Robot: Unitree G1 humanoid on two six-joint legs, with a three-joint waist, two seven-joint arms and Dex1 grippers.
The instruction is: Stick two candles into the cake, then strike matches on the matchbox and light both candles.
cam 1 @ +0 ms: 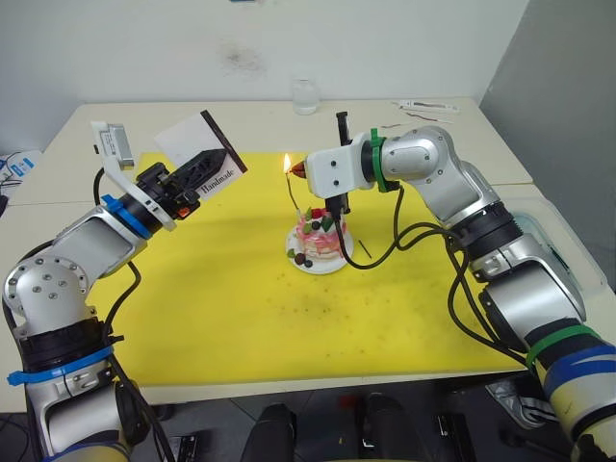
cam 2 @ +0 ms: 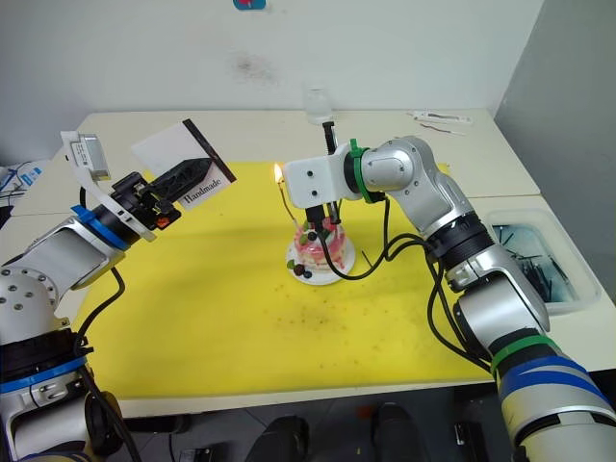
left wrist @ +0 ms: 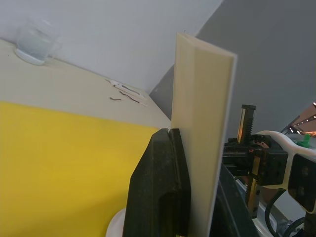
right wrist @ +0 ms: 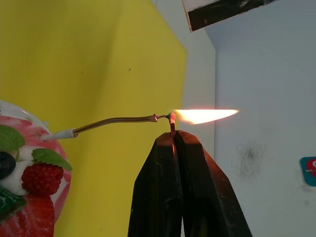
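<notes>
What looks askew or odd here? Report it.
The golden candle is not upright: it curves sideways out of the cake. Its flame burns beside the match in the shut right claw. I cannot make out a second candle.

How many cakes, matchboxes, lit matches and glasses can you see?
cake: 1
matchbox: 1
lit match: 1
glass: 1
Total: 4
</notes>
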